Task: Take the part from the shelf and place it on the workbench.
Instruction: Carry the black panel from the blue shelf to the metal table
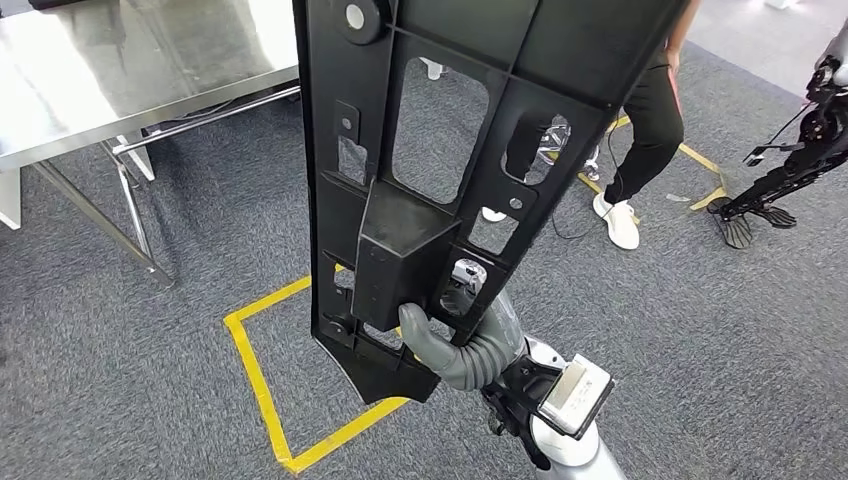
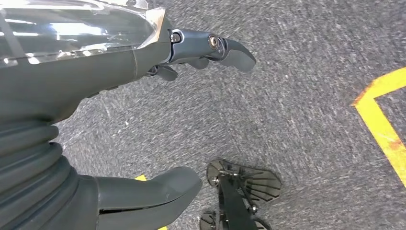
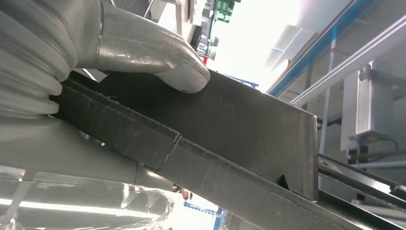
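Right hand [image 1: 455, 345] grips the black part [image 1: 440, 130] at its lower end, thumb [image 3: 163, 62] pressed on its flat face, holding it upright in front of my head camera. I see my left hand [image 2: 143, 62] hanging over grey carpet [image 2: 297, 96], fingers apart and holding nothing. Far left stands the steel desk [image 1: 120, 70]; yellow floor tape [image 1: 260, 390] lies below. I can read no writing on the part.
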Controlling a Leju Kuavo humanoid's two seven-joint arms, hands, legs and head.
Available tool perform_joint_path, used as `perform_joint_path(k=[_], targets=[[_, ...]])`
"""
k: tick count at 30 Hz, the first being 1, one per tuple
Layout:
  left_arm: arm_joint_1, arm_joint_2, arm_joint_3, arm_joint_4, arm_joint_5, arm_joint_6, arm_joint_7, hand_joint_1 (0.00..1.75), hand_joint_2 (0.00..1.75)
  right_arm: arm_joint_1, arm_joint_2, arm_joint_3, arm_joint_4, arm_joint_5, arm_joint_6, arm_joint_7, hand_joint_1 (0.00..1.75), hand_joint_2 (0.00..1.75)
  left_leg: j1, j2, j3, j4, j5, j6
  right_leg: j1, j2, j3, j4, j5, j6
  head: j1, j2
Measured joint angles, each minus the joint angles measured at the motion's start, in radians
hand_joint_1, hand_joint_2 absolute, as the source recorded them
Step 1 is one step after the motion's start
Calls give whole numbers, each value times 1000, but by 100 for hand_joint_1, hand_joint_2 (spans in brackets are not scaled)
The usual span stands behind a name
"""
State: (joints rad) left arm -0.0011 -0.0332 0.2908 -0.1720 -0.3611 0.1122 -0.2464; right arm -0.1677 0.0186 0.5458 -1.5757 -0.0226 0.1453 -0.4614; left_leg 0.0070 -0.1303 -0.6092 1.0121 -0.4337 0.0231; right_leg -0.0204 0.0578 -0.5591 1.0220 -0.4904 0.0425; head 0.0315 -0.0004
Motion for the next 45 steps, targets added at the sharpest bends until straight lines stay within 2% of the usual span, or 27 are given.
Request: perform_joint_path(k=[2, 3, 4, 6, 7, 8, 9, 10, 11, 13, 15, 17, 18, 19, 21, 23, 24, 25, 27, 29, 30, 31, 34, 37, 39, 42, 45], targets=[[5, 0, 0, 0, -3, 0, 0, 0, 175, -1, 3, -1, 0, 1, 0, 0, 175, 175, 3, -7, -6, 0, 1, -11, -2, -20, 3, -3, 4, -14, 0, 0], [7, 0, 0, 0, -4, 0, 0, 0, 175, -1, 6, -1, -1, 1, 0, 0, 175, 175, 3, 11, -12, 10, -7, -16, -4, -29, 5, -5, 6, -22, -3, 0], [6, 0, 0, 0, -5, 0, 0, 0, 175, -1, 8, -1, -1, 1, 0, 0, 175, 175, 2, 39, -26, 39, -25, -21, -7, -41, 6, -7, 6, -30, -6, 0], [2, -1, 0, 0, -5, 0, -1, 0, 175, 0, 10, -2, -2, 1, 0, 1, 175, 175, 3, 102, -84, 155, -85, -29, -5, -66, 7, -8, 4, -43, -12, 0], [0, -1, 0, 0, -6, 0, -1, 0, 175, 1, 10, -2, -2, 1, 0, 1, 175, 175, 5, 117, -119, 221, -112, -32, -3, -81, 8, -8, 2, -46, -13, 0], [0, -1, 0, 0, -6, 0, -1, 0, 175, 2, 10, -2, -2, 2, 0, 1, 175, 175, 7, 123, -144, 268, -125, -35, -1, -95, 8, -8, 1, -48, -12, 0], [1, -1, 0, 0, -6, 0, -1, 0, 175, 2, 10, -2, -2, 2, 0, 1, 175, 175, 8, 127, -152, 281, -120, -37, -1, -108, 9, -8, -1, -48, -13, 0], [2, -1, 0, 0, -6, 0, -1, 0, 175, 3, 10, -2, -2, 2, 0, 1, 175, 175, 9, 132, -139, 253, -97, -37, 0, -120, 11, -8, -3, -48, -13, 0], [2, 0, 0, 0, -6, 0, -1, 0, 175, 2, 11, -2, -2, 3, 0, 1, 175, 175, 10, 144, -107, 194, -64, -36, 0, -132, 15, -8, -6, -46, -13, 0], [-1, 2, 0, 0, -6, 1, -1, 0, 175, 2, 11, -3, -2, 5, 0, 1, 175, 175, 7, 189, -35, 65, -17, -30, 7, -153, 22, -7, -15, -36, -12, 0], [-4, 2, 0, 0, -7, 2, -1, 0, 175, 1, 10, -4, -2, 5, 1, 2, 175, 175, -2, 207, -8, 13, -10, -20, 16, -172, 30, -8, -22, -26, -9, 0], [-3, 2, 1, 0, -7, 2, 0, 0, 175, 0, 12, -3, -3, 5, 2, 3, 175, 175, -4, 181, -9, 9, -8, -8, 18, -189, 36, -11, -27, -16, -6, 0], [-2, 2, 1, 0, -7, 3, 0, 0, 175, -1, 13, -3, -3, 5, 2, 3, 175, 175, -2, 168, -7, 5, -6, -1, 16, -178, 34, -3, -33, -12, -6, 0], [-2, 2, 2, -1, -7, 3, 1, 0, 175, -2, 13, -4, -3, 5, 2, 3, 175, 175, 0, 156, -5, 1, -3, 6, 15, -154, 24, 21, -48, -10, -6, 0], [-6, 2, 2, -2, -8, 4, 1, 0, 175, -1, 11, -5, -3, 5, 2, 3, 175, 175, 3, 130, -3, -3, 1, 17, 10, -92, -27, 131, -96, -16, -4, 0], [-8, 2, 2, -2, -11, 4, 0, 0, 175, 2, 6, -5, -1, 7, 1, 6, 175, 175, 3, 101, -4, -2, 1, 20, 9, -67, -95, 255, -135, -17, -4, 0], [-8, 2, 2, -2, -13, 3, -1, 0, 175, 3, 4, -5, -1, 10, 0, 8, 175, 175, 3, 87, -3, -2, 1, 20, 8, -63, -111, 275, -133, -12, -3, 0], [-7, 2, 2, -2, -15, 3, -2, 0, 175, 4, 2, -5, -1, 15, -2, 10, 175, 175, 3, 75, -2, -1, 1, 20, 7, -62, -109, 257, -115, -3, -3, 0], [-5, 2, 3, -2, -16, 2, -5, 0, 175, 2, 1, -5, -1, 21, -8, 13, 175, 175, 4, 57, 1, -1, -1, 17, 4, -58, -60, 128, -50, 13, -3, 0], [-3, 2, 3, -2, -17, 1, -8, 0, 175, 1, 1, -5, -1, 23, -13, 15, 175, 175, 0, 46, 1, 3, -4, 8, 2, -51, -16, 21, -4, 12, -3, 0], [-2, 2, 4, -3, -18, 0, -10, 0, 175, 1, 2, -5, -1, 23, -15, 16, 175, 175, -2, 44, -1, 4, -6, 5, 1, -48, -9, 0, 6, 6, -4, 0], [-1, 3, 6, -3, -18, 0, -10, 0, 175, 0, 3, -5, -1, 23, -16, 17, 175, 175, -4, 45, -2, 6, -7, 6, 2, -47, -8, -2, 8, 0, -4, 0], [0, 4, 10, -3, -18, 0, -11, 0, 175, 0, 4, -6, -1, 23, -17, 18, 175, 175, -2, 52, 1, 3, -5, 15, 4, -43, -8, -3, 11, -6, -4, 0], [0, 4, 11, -5, -18, -3, -11, 0, 175, 1, 4, -7, -1, 23, -17, 19, 175, 175, 0, 56, 4, -3, -4, 13, 7, -41, -8, -3, 12, -10, -5, 0], [0, 5, 13, -5, -18, -7, -11, 0, 175, 1, 4, -7, -1, 23, -17, 19, 175, 175, 1, 57, 5, -5, -4, 8, 9, -40, -9, -3, 11, -12, -4, 0], [0, 4, 16, -5, -18, -13, -11, 0, 175, 1, 4, -8, -1, 23, -18, 19, 175, 175, 3, 57, 6, -7, -4, -7, 11, -40, -9, -2, 11, -14, -4, 0], [1, 4, 17, -5, -22, -9, -10, 0, 175, 1, 3, -8, -1, 23, -18, 19, 175, 175, 3, 57, 5, -7, -4, -11, 11, -40, -10, -2, 11, -17, -4, 0]])
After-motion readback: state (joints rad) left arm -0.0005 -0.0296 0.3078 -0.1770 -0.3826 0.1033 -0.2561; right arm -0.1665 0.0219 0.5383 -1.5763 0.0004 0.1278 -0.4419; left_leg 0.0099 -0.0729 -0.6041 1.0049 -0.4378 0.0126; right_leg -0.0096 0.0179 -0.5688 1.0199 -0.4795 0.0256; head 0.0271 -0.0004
